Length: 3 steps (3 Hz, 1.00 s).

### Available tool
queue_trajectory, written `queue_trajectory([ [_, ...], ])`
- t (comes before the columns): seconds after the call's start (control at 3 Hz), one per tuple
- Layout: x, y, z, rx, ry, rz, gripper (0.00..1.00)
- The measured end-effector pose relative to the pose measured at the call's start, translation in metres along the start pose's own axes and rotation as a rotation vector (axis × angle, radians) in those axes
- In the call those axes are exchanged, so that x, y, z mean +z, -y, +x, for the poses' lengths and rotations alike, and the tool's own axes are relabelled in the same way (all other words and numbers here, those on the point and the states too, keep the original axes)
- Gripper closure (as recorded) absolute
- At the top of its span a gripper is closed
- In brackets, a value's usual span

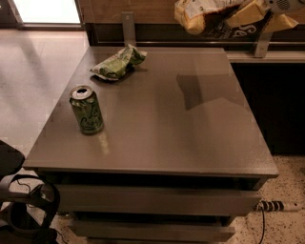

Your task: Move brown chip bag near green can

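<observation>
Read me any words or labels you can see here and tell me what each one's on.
green can: pale cursive script, apparently "Cro...", not fully legible.
brown chip bag, held aloft by the gripper at top right: printed lines on its white panel, too small to read.
green chip bag: no readable text.

Only a small part of the robot's body shows: the gripper (284, 5), far right in the scene, at the very top edge of the view. The visible part is a pale grey-white housing, rounded and smooth. It carries a small patch of fine dotted, mesh-like texture on its face. Everything beyond that is cut off by the frame.
</observation>
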<state>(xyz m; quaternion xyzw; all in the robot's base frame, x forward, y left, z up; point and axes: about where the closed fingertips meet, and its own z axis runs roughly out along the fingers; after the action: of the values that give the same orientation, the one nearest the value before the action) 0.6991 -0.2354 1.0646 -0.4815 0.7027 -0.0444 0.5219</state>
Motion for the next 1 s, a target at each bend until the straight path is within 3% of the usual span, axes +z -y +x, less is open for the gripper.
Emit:
queue_trajectory([
  [0.33,-0.024,-0.029,-0.004,-0.014,0.061,-0.035,1.00],
  [0.67,-0.038,-0.074,-0.013,-0.039,0.099,-0.061,1.00],
  [1.0,-0.038,-0.077,-0.014,-0.041,0.101,-0.063,1.00],
])
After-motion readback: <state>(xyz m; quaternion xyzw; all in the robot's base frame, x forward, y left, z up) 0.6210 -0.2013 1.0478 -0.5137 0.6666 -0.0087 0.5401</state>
